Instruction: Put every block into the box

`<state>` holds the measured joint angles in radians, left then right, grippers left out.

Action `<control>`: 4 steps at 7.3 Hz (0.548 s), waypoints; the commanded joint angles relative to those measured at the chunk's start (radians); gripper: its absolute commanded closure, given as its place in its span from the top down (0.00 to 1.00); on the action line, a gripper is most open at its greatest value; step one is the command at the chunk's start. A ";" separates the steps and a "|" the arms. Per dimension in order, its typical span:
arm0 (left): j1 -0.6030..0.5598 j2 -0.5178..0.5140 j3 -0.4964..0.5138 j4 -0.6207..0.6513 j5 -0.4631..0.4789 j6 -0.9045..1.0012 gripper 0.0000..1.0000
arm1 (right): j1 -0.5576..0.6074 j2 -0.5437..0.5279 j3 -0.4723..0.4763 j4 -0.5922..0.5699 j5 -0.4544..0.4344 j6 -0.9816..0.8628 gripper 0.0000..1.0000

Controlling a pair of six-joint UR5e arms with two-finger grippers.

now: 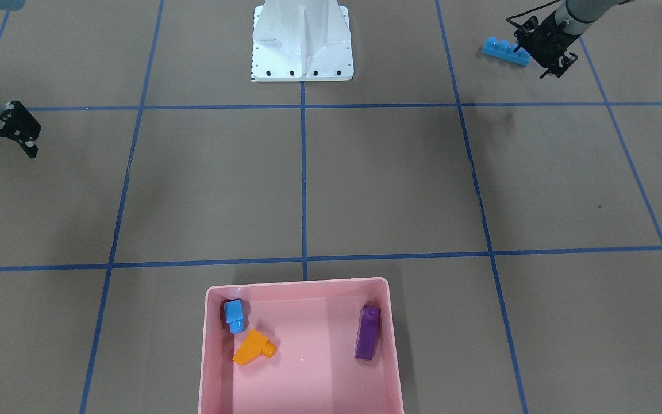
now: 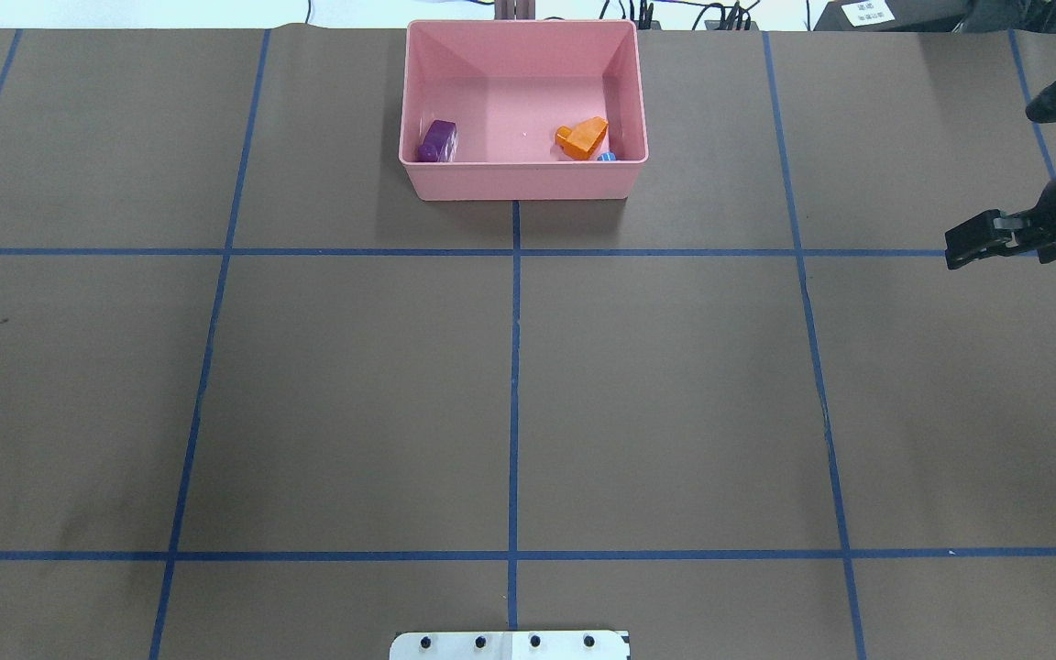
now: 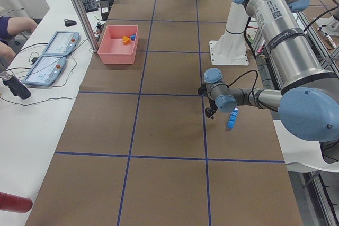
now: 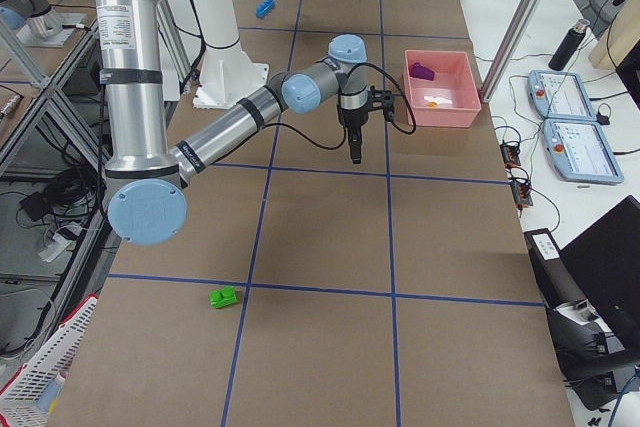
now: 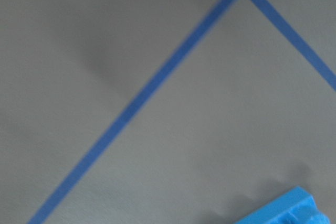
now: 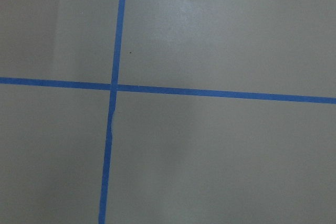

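The pink box (image 1: 302, 286) holds the small blue block (image 1: 233, 315), the orange sloped block (image 1: 253, 347) and the purple block (image 1: 367, 333). The long blue block (image 1: 505, 51) lies on the table near the robot's base side. My left gripper (image 1: 533, 62) hangs open right beside its end, nothing between the fingers. A corner of that long blue block (image 5: 283, 213) shows in the left wrist view. The green block (image 4: 224, 297) lies alone at the table's right end. My right gripper (image 1: 0, 154) hovers open and empty over bare table, apart from every block.
The white metal robot base (image 1: 302, 57) stands at the middle of the robot's side. Blue tape lines (image 6: 113, 86) grid the brown table. Tablets (image 3: 53, 56) and cables lie on a side bench beyond the box (image 3: 117, 46), where a person's legs show.
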<state>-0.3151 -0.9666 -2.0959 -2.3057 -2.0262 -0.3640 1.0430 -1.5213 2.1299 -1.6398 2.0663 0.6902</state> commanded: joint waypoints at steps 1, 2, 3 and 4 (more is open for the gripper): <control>0.190 0.057 0.001 -0.053 0.128 -0.001 1.00 | 0.000 0.001 -0.001 0.000 0.000 0.002 0.99; 0.277 0.081 0.001 -0.076 0.214 -0.004 1.00 | 0.000 0.001 -0.001 0.000 0.000 0.000 0.99; 0.309 0.083 0.001 -0.078 0.234 -0.004 1.00 | 0.000 0.001 -0.001 0.000 0.000 0.002 0.99; 0.332 0.083 0.004 -0.077 0.239 -0.004 1.00 | 0.000 0.001 -0.001 0.000 0.000 0.002 0.99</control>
<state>-0.0272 -0.8887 -2.0944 -2.3782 -1.8112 -0.3678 1.0431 -1.5203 2.1292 -1.6398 2.0663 0.6914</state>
